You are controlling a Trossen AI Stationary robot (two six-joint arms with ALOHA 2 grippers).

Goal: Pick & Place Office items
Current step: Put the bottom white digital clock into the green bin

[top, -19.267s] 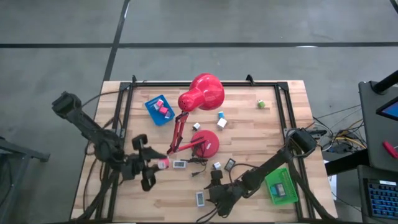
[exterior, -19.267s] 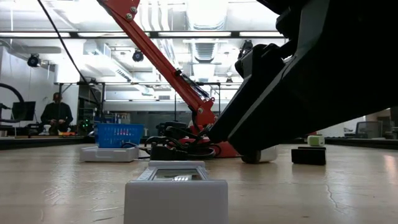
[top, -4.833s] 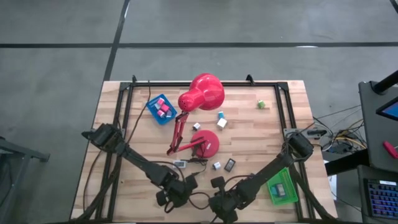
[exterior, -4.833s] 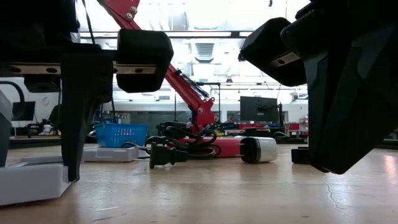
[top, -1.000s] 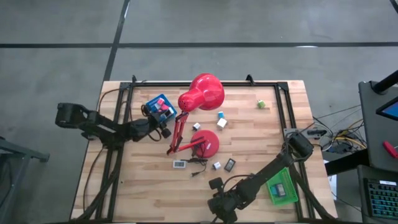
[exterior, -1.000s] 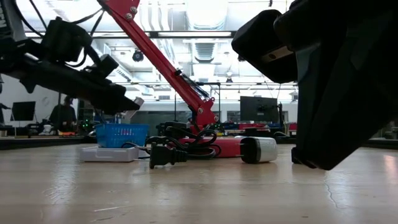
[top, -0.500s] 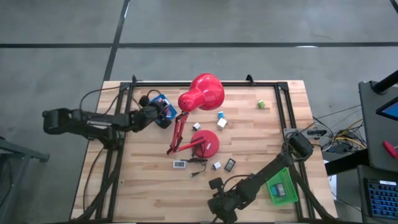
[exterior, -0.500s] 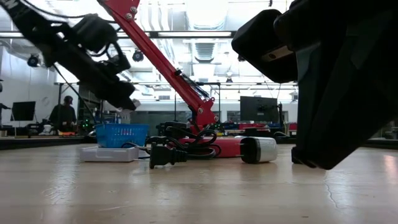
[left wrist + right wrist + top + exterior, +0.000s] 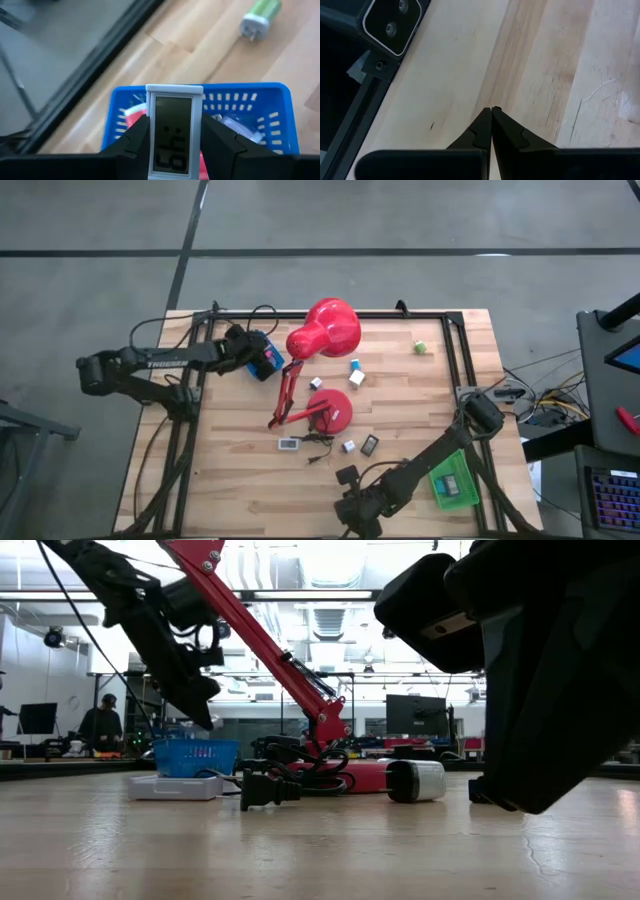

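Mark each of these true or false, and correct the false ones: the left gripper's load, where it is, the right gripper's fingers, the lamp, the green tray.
1. The left gripper holds a small white digital clock between its fingers. True.
2. The left gripper hangs over the green tray. False: it is above the blue basket at the table's far left.
3. The right gripper is shut with nothing between its fingers. True.
4. The red desk lamp lies inside the blue basket. False: it stands on the table near the middle, beside the basket.
5. The green tray sits near the right arm, at the table's near right. True.
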